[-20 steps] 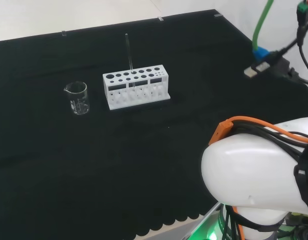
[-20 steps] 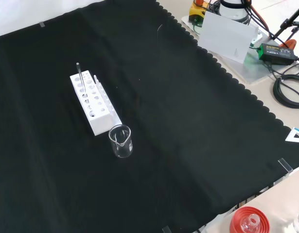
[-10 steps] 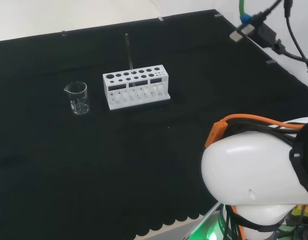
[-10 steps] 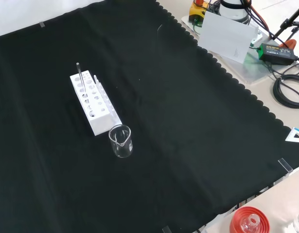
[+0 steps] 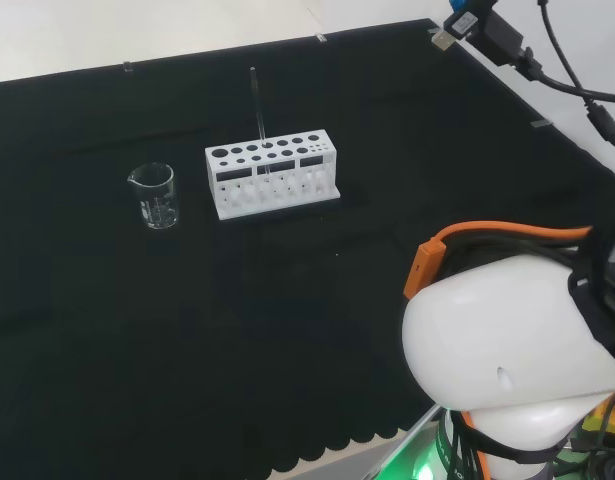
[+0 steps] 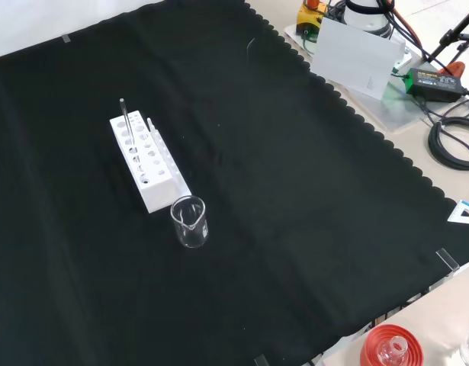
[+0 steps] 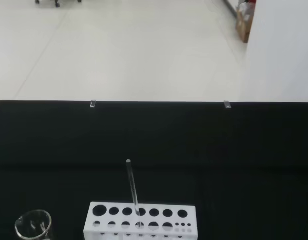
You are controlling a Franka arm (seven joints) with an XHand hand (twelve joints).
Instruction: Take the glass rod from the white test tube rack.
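Observation:
A thin glass rod [image 5: 256, 103] stands upright in a hole of the white test tube rack [image 5: 272, 176] near the middle of the black cloth in the head view. In the front view the rack [image 6: 146, 161] lies left of centre with the rod [image 6: 125, 120] rising from its far end. The wrist view looks at the rack [image 7: 140, 220] from a distance, with the rod [image 7: 132, 188] sticking up out of it.
A small clear glass beaker [image 5: 154, 195] stands left of the rack in the head view, and just in front of the rack [image 6: 189, 221] in the front view. The arm's white link [image 5: 507, 350] fills the head view's lower right. A red ribbed stand [image 6: 390, 347] sits off the cloth's near edge.
The cable and plug at the head view's upper right have moved up and to the left, and the arm's white link has shifted slightly. Rack, rod and beaker are unmoved.

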